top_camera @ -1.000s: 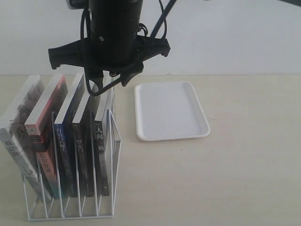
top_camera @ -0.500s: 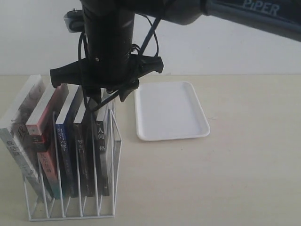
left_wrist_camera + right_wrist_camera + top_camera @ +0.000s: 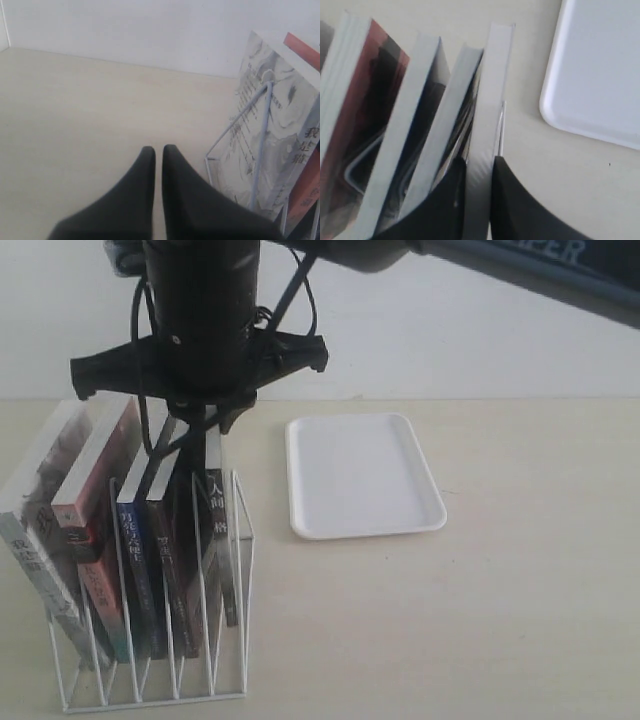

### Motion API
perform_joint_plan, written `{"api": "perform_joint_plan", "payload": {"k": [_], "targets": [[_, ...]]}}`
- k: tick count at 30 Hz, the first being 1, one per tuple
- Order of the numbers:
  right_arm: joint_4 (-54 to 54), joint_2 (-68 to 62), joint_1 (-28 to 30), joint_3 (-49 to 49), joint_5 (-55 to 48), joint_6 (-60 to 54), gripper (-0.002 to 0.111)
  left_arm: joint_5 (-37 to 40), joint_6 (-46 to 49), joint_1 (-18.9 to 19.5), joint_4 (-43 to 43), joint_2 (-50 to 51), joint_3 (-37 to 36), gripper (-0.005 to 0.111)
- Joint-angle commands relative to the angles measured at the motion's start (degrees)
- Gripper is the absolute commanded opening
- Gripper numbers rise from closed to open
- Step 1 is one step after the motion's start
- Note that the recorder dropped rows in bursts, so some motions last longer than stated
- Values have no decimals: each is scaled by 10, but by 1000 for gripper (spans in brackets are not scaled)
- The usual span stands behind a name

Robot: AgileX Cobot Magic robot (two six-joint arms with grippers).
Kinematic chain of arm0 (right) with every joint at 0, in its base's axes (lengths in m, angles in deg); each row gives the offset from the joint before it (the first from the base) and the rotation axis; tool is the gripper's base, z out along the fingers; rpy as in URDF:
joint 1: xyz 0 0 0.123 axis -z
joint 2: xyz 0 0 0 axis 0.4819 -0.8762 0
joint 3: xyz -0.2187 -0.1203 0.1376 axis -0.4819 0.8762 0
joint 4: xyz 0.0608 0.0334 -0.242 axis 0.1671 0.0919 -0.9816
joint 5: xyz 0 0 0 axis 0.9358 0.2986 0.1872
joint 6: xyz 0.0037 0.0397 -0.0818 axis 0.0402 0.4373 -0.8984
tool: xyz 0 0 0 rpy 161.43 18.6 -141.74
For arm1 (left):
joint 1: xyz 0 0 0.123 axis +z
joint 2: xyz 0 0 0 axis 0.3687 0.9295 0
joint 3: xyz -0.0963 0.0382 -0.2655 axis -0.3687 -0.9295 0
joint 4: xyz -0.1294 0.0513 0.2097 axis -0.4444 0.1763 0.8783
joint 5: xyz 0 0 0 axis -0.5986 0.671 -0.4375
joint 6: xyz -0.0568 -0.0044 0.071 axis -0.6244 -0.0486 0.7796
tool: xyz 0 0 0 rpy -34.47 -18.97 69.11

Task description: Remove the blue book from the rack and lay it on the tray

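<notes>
left gripper [image 3: 159, 148] closed, empty, beside the rack [image 3: 150, 700]. blue book [image 3: 130, 535] stands third from left, ungripped. right gripper [image 3: 479, 160] is clamped on the end black-spined book [image 3: 215, 530]. Lifting now likely carries the wrong one to the tray [image 3: 362, 476].

1. Right gripper [image 3: 477, 165] sits over rack [image 3: 248, 610], straddling top edge of end book [image 3: 487, 75].
2. Blue book [image 3: 132, 550] stands two slots past it, away from tray [image 3: 362, 475].
3. Tray lies on right gripper's other side, apart from rack.
4. Left gripper [image 3: 159, 148] sits just outside rack's far end.
</notes>
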Motion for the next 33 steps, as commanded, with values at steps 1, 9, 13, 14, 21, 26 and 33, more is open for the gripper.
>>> {"api": "perform_joint_plan", "payload": {"k": [1, 9, 13, 14, 21, 26, 33], "targets": [[-5, 13, -10, -37, 13, 5, 0, 0, 3, 2, 2, -1, -2, 5], [-7, 24, -13, -39, 13, 10, 0, 0, 3, 2, 2, -1, -2, 5], [-7, 31, -13, -39, 13, 10, 0, 0, 3, 2, 2, -1, -2, 5], [-7, 35, -13, -39, 13, 10, 0, 0, 3, 2, 2, -1, -2, 5], [-3, 43, -13, -39, 13, 12, 0, 0, 3, 2, 2, -1, -2, 5], [-4, 42, -13, -38, 13, 11, 0, 0, 3, 2, 2, -1, -2, 5], [-4, 41, -13, -10, 13, 18, 0, 0, 3, 2, 2, -1, -2, 5]]}}
